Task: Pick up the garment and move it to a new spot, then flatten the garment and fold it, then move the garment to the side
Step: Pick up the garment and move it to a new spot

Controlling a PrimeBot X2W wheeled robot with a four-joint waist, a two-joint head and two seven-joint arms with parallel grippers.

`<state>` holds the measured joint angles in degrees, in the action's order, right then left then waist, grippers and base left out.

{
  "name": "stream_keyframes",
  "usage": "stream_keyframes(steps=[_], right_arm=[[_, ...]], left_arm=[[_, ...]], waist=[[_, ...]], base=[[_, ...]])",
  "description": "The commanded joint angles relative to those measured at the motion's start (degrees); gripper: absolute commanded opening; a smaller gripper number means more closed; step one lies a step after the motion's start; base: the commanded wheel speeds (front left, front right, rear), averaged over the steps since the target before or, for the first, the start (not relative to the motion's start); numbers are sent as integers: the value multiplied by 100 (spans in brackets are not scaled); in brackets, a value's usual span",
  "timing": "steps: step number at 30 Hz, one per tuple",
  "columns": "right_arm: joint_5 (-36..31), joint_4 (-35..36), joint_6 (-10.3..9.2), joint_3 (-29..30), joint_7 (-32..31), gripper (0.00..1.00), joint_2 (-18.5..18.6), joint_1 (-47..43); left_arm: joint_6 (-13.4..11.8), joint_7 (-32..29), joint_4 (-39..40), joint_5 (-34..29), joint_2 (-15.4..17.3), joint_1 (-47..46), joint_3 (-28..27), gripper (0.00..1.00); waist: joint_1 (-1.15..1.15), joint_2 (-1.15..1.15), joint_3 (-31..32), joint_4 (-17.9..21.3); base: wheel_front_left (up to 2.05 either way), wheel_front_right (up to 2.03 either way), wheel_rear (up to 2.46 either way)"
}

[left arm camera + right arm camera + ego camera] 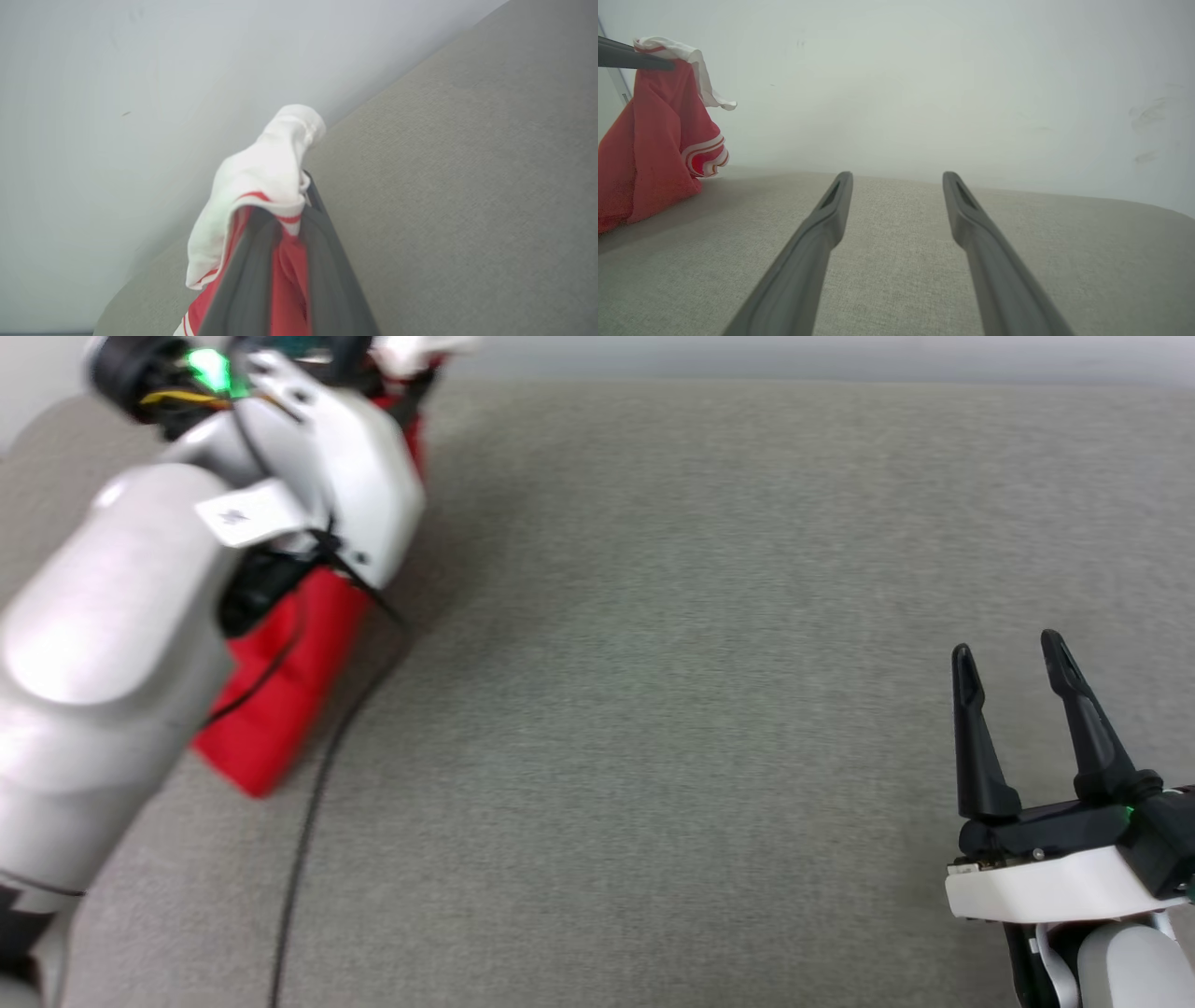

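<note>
In the head view, our pale left forearm (pixel 121 644) runs up the left side. The red garment (pixel 280 700) hangs beneath it, lower edge on the grey fabric surface (pixel 653 663). The right tool (pixel 1013 649) sits at the lower right, fingers spread wide, holding nothing.

Along the left wrist, the left tool (pixel 286 205) is clamped nearly closed on a bunch of the garment (pixel 261 172), with a white sleeve flopped over its tips.

Along the right wrist, the garment (pixel 649 149) hangs at far left from the left tool (pixel 635 59). Its hem touches the surface, well apart from our open right tool (pixel 896 179).
</note>
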<state>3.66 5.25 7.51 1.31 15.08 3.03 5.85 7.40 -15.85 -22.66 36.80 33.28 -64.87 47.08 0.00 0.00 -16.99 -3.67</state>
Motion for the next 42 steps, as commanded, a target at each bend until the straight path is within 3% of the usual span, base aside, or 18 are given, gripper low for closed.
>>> stream_keyframes(steps=[1, 12, 21, 27, 30, 36, 37, 38, 39, 42], right_arm=[[45, 2, -4, 29, 14, 100, -23, -27], [294, 20, -4, 66, 14, 100, -24, 75], [431, 34, -4, 189, 14, 100, -23, 140], [497, 47, -4, 186, 14, 100, -23, 203], [514, 30, -4, 163, 14, 100, -23, 243], [505, -19, -4, 176, 14, 100, -23, 264], [485, -28, -4, 192, 14, 100, -23, 253], [466, -39, -4, 205, 14, 100, -23, 233], [442, -54, -4, 219, 14, 100, -23, 213], [379, -97, -4, 250, 14, 100, -24, 150]], left_arm=[[2, 65, 169, -66, -170, -139, 126, 0], [2, 289, 583, -93, -1197, -510, 1440, 0], [2, 641, -57, -37, -2110, -141, 2509, 0], [3, 250, -213, -355, -2560, 802, 2631, 0], [3, -63, -146, -707, -2644, 1282, 2628, 0], [3, -152, -106, -749, -2673, 1654, 2632, 0], [3, -62, -123, -720, -2675, 1613, 2632, 8], [3, 52, -153, -718, -2680, 1545, 2630, 45], [3, 202, -206, -705, -2696, 1479, 2628, 100], [3, 682, -284, -666, -2764, 1386, 2632, 100]], waist=[[0, 0, 74, 228], [0, 0, -63, 1105], [0, 0, -320, 1519], [0, 0, -510, 1650], [0, 0, -579, 1691], [0, 0, -591, 1691], [0, 0, -568, 1671], [0, 0, -537, 1645], [0, 0, -499, 1619], [0, 0, -338, 1535]], base=[[0, 0, 0], [0, 0, 0], [0, 0, 0], [0, 0, 0], [0, 0, 0], [0, 0, 0], [0, 0, 0], [0, 0, 0], [0, 0, 0], [0, 0, 0]])
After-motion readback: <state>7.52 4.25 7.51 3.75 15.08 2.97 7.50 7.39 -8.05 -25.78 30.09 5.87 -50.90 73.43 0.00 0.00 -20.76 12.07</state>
